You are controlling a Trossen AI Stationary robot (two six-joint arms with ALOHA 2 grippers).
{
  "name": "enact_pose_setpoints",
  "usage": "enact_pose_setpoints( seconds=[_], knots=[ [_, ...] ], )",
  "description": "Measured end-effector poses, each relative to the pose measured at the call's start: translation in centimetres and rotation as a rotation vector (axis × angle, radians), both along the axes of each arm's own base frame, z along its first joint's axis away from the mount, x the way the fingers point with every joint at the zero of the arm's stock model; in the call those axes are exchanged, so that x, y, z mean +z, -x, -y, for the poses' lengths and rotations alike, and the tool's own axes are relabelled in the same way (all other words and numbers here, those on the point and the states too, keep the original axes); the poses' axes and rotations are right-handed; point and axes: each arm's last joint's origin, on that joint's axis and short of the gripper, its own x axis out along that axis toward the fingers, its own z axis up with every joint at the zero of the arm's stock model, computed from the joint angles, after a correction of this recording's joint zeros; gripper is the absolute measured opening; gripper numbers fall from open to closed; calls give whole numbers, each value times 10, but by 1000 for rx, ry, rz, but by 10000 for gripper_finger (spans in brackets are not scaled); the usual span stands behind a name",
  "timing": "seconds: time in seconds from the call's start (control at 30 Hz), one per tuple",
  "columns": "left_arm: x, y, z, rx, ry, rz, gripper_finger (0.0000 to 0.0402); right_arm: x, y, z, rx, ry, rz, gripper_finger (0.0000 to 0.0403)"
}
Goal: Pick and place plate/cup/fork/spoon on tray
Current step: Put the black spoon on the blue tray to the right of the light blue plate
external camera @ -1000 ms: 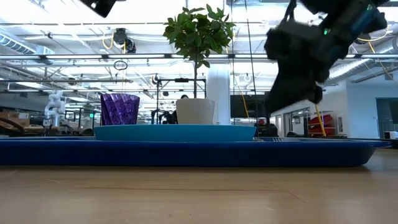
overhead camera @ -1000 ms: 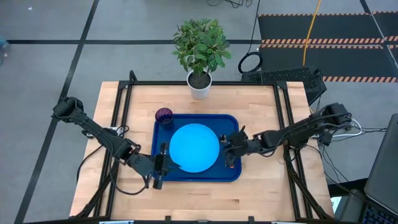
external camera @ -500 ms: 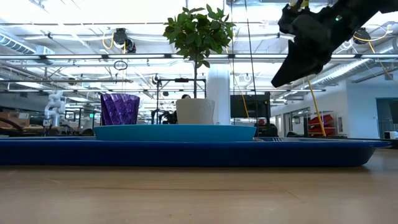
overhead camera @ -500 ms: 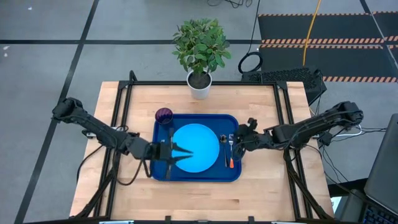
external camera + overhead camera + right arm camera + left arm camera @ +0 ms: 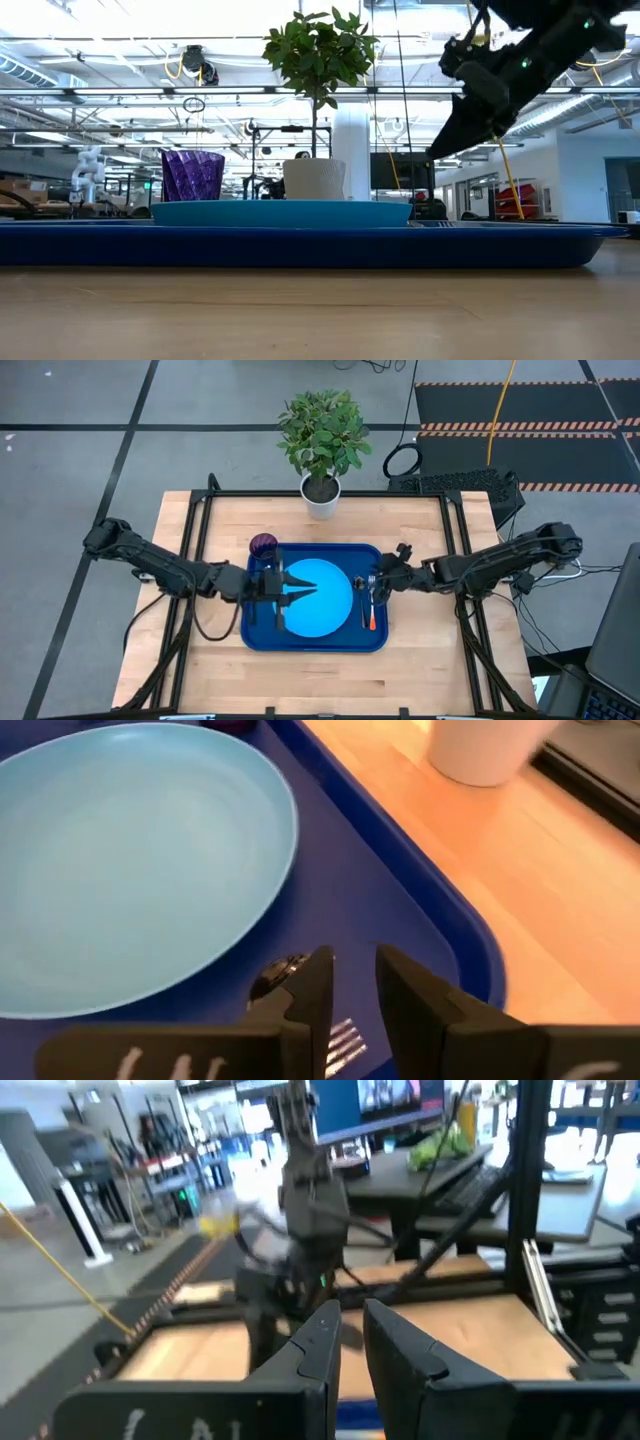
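The tray (image 5: pixel 316 643) lies in the middle of the counter (image 5: pixel 200 680), its long sides parallel to the counter's front edge, and it carries everything the task names. One plate (image 5: pixel 318 598) sits flat at the tray's centre, where it takes the most room and leaves a strip free on either side. One cup (image 5: pixel 263 545) stands upright in the tray's far left corner, clear of the plate. One fork (image 5: pixel 369 615) and one spoon (image 5: pixel 360 588) lie side by side in the strip along the tray's right edge, handles roughly parallel to that edge, laid like cutlery beside a plate. Judging from this layout, all four pieces are already set down and nothing remains on the bare counter to fetch. The left gripper (image 5: pixel 296 584) hangs over the tray's left part, its tips reaching above the plate's middle; its fingers stand slightly apart with nothing between them. The right gripper (image 5: pixel 373 584) hovers over the tray's right strip well above the fork, its fingers also a narrow gap apart and empty. One potted plant (image 5: pixel 322 455) stands at the counter's far edge, apart from the tray.
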Motion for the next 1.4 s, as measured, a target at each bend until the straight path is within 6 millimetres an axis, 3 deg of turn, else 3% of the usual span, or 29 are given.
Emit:
enact_pose_setpoints(
  seconds=[0.37,0.63,0.9,1.13,1.4],
  knots=[
    [3,-2,-7,21,-121,20,51,-14,-1,18,133,-36,66,73],
    [4,-5,-14,-162,-118,40,51,-15,0,21,147,12,40,73],
    [2,-8,-25,-133,-73,18,51,-16,1,23,96,67,20,73],
    [-1,-9,-30,-120,-55,-12,51,-29,5,28,56,41,-96,73],
    [-3,-8,-29,-122,-55,-30,51,-30,-18,31,88,6,-126,73]
  ],
)
